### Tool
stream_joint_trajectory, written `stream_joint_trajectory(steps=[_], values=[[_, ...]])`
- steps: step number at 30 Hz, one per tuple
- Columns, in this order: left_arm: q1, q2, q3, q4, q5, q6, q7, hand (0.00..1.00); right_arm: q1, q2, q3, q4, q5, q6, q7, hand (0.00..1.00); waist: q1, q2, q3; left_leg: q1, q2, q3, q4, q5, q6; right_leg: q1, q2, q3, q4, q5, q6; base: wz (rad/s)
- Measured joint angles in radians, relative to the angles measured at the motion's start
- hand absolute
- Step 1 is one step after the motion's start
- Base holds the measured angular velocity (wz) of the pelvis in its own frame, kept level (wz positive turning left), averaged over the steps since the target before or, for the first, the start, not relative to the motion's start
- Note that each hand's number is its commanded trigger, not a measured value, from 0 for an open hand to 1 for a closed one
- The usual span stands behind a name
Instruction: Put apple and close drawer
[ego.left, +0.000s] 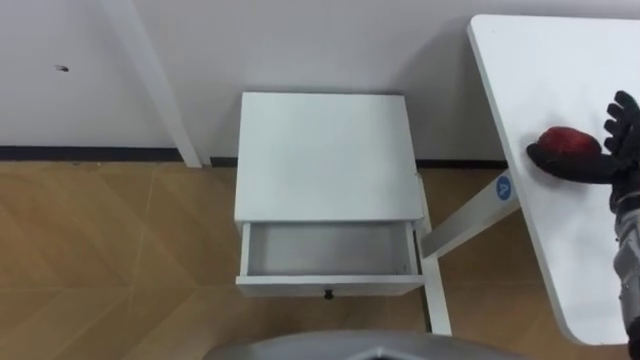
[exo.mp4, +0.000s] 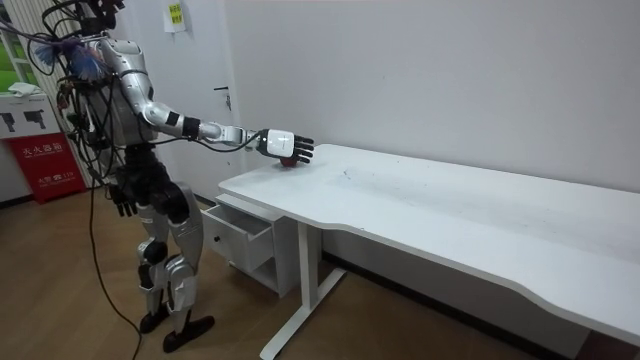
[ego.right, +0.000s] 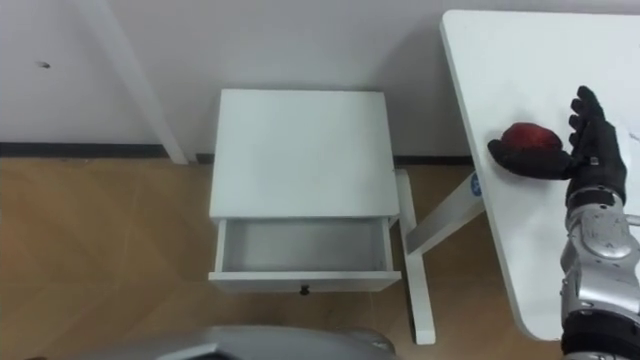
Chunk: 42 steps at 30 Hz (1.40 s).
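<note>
Right hand (ego.right: 588, 150) is out over the white table (ego.right: 530, 60), fingers straight and spread, thumb laid along the near side of the red apple (ego.right: 527, 138) resting there, while the drawer (ego.right: 300, 282) of the small cabinet (ego.right: 297, 150) stands open and the left hand (exo.mp4: 122, 205) hangs by the hip.

Left of the right hand (ego.right: 590, 140), past the apple (ego.right: 528, 140), the table (ego.right: 520, 60) top runs bare to its edge; beyond that edge and lower, the table leg (ego.right: 440, 225) slants between hand and cabinet (ego.right: 298, 150); further left the drawer (ego.right: 303, 247) stands pulled out, bare inside, open from above; the wall (ego.right: 300, 40) closes the far side.
</note>
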Motion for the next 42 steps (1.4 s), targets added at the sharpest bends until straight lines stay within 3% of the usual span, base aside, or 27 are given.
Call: stream_joint_trajectory(steps=[6,8,9,10,17,36,42], values=[[0.000,0.013,0.000,0.000,0.001,-0.004,0.000,0.00,-0.033,-0.003,0.000,0.075,-0.032,-0.002,0.026,0.00,0.000,-0.005,0.0011,-0.002,-0.001,-0.001,-0.002,0.000,0.000,-0.004,0.000,0.001,0.000,0.000,0.000,0.00],[0.001,0.015,0.000,0.000,0.002,-0.004,-0.002,0.00,-0.038,-0.006,0.000,0.086,-0.035,-0.002,0.029,0.38,0.001,-0.007,-0.0003,-0.002,-0.001,-0.001,-0.003,0.000,0.000,-0.004,0.000,0.001,0.000,0.000,0.000,0.00],[0.002,0.015,0.000,0.000,0.008,-0.004,-0.003,0.00,-0.038,-0.008,0.000,0.087,-0.036,-0.002,0.035,0.63,0.001,-0.008,-0.0008,-0.003,-0.001,-0.001,-0.003,0.000,0.000,-0.004,0.000,0.001,0.000,0.000,0.000,0.00],[0.002,0.015,0.000,0.000,0.021,-0.004,-0.003,0.00,-0.038,-0.009,0.000,0.087,-0.037,-0.002,0.035,1.00,0.001,-0.008,-0.0009,-0.003,-0.001,-0.002,-0.003,0.000,0.000,-0.004,0.000,0.001,0.000,0.000,0.000,0.00],[0.001,0.015,0.000,0.001,0.022,-0.004,-0.004,0.00,-0.038,-0.042,0.000,0.093,-0.083,-0.002,0.034,1.00,0.000,-0.008,-0.0015,-0.002,0.000,0.000,-0.002,0.000,0.000,-0.003,0.001,0.000,-0.001,0.000,0.000,0.00],[-0.004,0.015,-0.001,0.002,0.065,-0.007,-0.022,0.00,-0.046,-0.044,0.000,0.102,-0.174,-0.004,0.034,1.00,0.003,-0.011,-0.0044,-0.007,0.000,-0.003,0.001,0.000,0.000,-0.003,0.001,-0.006,0.000,0.000,0.000,0.00],[-0.031,0.016,-0.010,0.004,0.081,-0.005,-0.032,0.00,-0.046,-0.042,0.088,0.018,-0.217,-0.002,0.047,1.00,0.012,-0.007,-0.0030,-0.021,0.002,-0.002,0.006,0.000,0.000,-0.008,0.001,-0.011,0.002,0.001,-0.002,0.00]])
